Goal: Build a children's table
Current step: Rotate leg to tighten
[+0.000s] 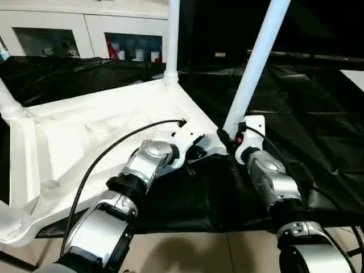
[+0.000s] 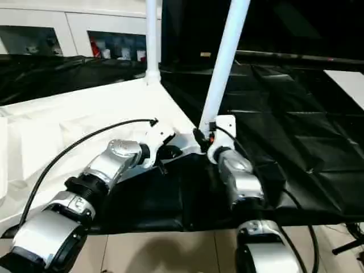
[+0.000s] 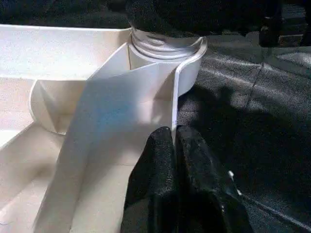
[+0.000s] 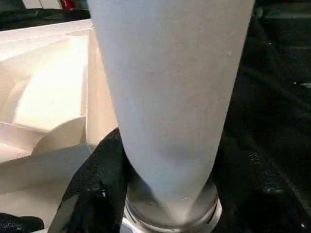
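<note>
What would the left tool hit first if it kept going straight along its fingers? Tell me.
Probably the corner socket of the table top: the left tool pinches the rim wall, which runs straight to that socket and its leg.

The small white plastic children's table [image 1: 85,142] has plain white tubular legs [image 1: 256,62]. Glossy black cloth [image 1: 318,114] covers the counter. Silver forearms [image 1: 267,173] end in black-fingered pincers [image 3: 173,160].
</note>
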Robot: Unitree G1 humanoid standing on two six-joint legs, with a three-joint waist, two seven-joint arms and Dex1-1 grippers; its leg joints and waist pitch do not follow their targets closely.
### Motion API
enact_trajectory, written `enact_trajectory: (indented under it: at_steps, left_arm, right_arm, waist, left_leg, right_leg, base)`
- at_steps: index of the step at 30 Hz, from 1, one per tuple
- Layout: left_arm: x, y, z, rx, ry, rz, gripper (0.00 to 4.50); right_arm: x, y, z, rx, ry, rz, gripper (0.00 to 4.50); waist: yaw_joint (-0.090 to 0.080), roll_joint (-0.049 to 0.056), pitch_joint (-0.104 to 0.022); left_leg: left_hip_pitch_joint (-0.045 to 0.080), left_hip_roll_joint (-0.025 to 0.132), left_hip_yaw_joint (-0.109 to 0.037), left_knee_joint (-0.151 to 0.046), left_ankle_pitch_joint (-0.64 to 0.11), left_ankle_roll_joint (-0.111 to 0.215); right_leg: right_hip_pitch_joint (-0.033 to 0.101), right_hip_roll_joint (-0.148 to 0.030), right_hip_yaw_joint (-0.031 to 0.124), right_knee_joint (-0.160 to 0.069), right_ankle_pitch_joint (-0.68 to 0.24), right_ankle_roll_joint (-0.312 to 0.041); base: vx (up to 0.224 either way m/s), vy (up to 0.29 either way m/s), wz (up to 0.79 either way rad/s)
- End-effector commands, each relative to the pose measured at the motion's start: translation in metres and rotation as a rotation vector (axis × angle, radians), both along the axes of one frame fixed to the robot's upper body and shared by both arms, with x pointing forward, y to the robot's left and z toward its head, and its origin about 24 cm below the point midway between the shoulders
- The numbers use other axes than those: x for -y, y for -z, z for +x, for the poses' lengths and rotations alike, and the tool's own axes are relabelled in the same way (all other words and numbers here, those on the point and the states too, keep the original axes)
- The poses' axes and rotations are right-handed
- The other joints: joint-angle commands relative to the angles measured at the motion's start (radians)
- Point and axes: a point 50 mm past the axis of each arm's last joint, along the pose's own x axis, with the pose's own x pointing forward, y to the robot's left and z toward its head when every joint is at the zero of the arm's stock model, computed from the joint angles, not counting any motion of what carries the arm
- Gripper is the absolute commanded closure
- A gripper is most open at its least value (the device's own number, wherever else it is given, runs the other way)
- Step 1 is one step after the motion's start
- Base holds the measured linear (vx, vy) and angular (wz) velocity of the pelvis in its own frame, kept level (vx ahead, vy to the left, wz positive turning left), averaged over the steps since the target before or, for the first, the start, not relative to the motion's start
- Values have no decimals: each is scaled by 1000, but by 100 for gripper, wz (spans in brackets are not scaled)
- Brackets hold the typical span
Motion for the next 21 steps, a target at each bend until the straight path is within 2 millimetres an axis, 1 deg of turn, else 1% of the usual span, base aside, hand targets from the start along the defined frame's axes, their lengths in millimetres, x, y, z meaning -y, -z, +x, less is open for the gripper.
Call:
enact_trajectory:
  at_steps: [1,2,3,4,5,6,7,8,9,10,11,12,13,14,15,17,18,19,20,21]
  left_arm:
    - [3,5,-1,-9,-18,7,450]
    - [2,7,-2,-15,-5,13,450]
    - [-2,8,-3,-22,8,23,450]
    - [-3,9,-3,-24,10,24,450]
    - [-8,10,-4,-28,33,30,450]
    - [-8,10,-4,-28,33,30,450]
    - [-11,10,-5,-29,48,33,450]
    - [-15,11,-6,-40,68,38,450]
    - [-21,12,-10,-50,133,50,450]
    - [-21,12,-10,-50,133,50,450]
    - [-26,13,-14,-76,188,51,450]
    - [-29,13,-15,-84,205,50,450]
    - [-32,13,-18,-92,250,43,450]
    - [-34,12,-19,-101,274,40,450]
    - [-36,12,-21,-108,298,37,450]
    - [-42,8,-28,-141,407,15,450]
    - [-44,7,-32,-164,441,4,450]
    - [-46,6,-33,-177,459,2,450]
    - [-47,6,-34,-185,469,2,450]
    - [-49,6,-36,-207,493,6,450]
  right_arm:
    - [-25,26,-15,-110,-116,17,241]
    - [-28,23,-15,-88,-138,22,241]
    - [-25,19,-14,-68,-164,33,186]
    - [-24,18,-13,-64,-169,33,173]
    - [-17,12,-12,-40,-208,35,173]
    - [-17,12,-12,-40,-208,35,171]
    - [-14,9,-11,-29,-227,38,165]
    - [-8,5,-11,-21,-264,33,147]
    - [1,-2,-13,2,-357,0,135]
    - [1,-2,-13,2,-357,0,135]
    - [10,-6,-18,8,-463,-32,135]
    - [15,-7,-20,4,-501,-48,135]
    - [23,-9,-23,-2,-551,-73,135]
    - [27,-10,-25,-4,-574,-85,135]
    - [31,-11,-26,-5,-594,-95,135]
    - [45,-16,-29,-12,-649,-128,135]
    - [49,-18,-30,-17,-674,-132,135]
    - [51,-19,-31,-21,-686,-131,135]
    - [51,-19,-31,-23,-692,-131,135]
    - [52,-20,-32,-28,-713,-131,135]
  waist:
    - [2,6,-53]
    - [2,6,-53]
    - [1,4,-53]
    - [1,4,-53]
    - [2,-1,-54]
    - [2,0,-53]
    - [2,1,-53]
    - [4,-1,-54]
    - [6,-1,-54]
    - [6,-1,-54]
    - [6,-4,-53]
    - [6,-3,-54]
    - [5,-2,-53]
    - [6,-3,-52]
    - [6,-1,-54]
    - [5,-1,-53]
    - [8,-1,-54]
    - [8,-1,-55]
    - [8,3,-54]
    - [7,0,-53]
  left_leg:
    - [-2,15,1,-67,-216,26]
    - [-2,15,1,-66,-216,28]
    - [-4,14,1,-66,-215,31]
    - [-4,14,1,-66,-215,31]
    - [-4,14,2,-65,-211,44]
    - [-7,15,2,-65,-199,53]
    - [-8,15,1,-65,-195,56]
    - [-6,15,2,-63,-185,61]
    - [-8,16,2,-62,-173,72]
    - [-8,16,2,-62,-173,72]
    - [-11,16,1,-63,-162,78]
    - [-10,17,2,-59,-156,88]
    - [-8,19,3,-59,-158,90]
    - [-9,18,3,-60,-162,93]
    - [-7,20,3,-59,-161,91]
    - [-6,21,2,-60,-161,92]
    - [-4,23,4,-58,-155,94]
    - [-4,23,5,-57,-154,97]
    - [-2,25,4,-58,-151,101]
    - [-3,25,5,-58,-149,101]
  right_leg:
    - [49,-44,39,-82,-192,-194]
    - [49,-45,39,-81,-188,-194]
    - [50,-44,39,-81,-184,-195]
    - [50,-44,39,-81,-184,-195]
    - [52,-44,38,-81,-177,-196]
    - [53,-45,39,-78,-163,-201]
    - [53,-45,38,-79,-166,-200]
    - [55,-46,39,-79,-162,-203]
    - [58,-45,38,-78,-146,-207]
    - [58,-45,38,-78,-146,-207]
    - [62,-45,37,-77,-142,-207]
    - [60,-46,39,-75,-124,-215]
    - [56,-46,40,-74,-121,-222]
    - [58,-46,38,-76,-132,-227]
    - [56,-47,39,-72,-126,-236]
    - [55,-47,39,-72,-119,-245]
    - [54,-47,40,-67,-96,-261]
    - [55,-46,40,-65,-82,-268]
    - [53,-47,40,-63,-66,-276]
    - [53,-45,40,-63,-62,-277]
  base:
    - [0,0,0]
    - [0,0,0]
    - [0,0,0]
    - [0,0,0]
    - [0,0,0]
    - [0,0,0]
    - [0,0,0]
    - [0,0,0]
    - [0,0,0]
    - [0,0,0]
    - [0,0,0]
    - [0,0,0]
    - [0,0,0]
    - [0,0,0]
    - [0,0,0]
    - [0,0,0]
    - [0,0,0]
    - [0,0,0]
    - [0,0,0]
    - [0,0,0]
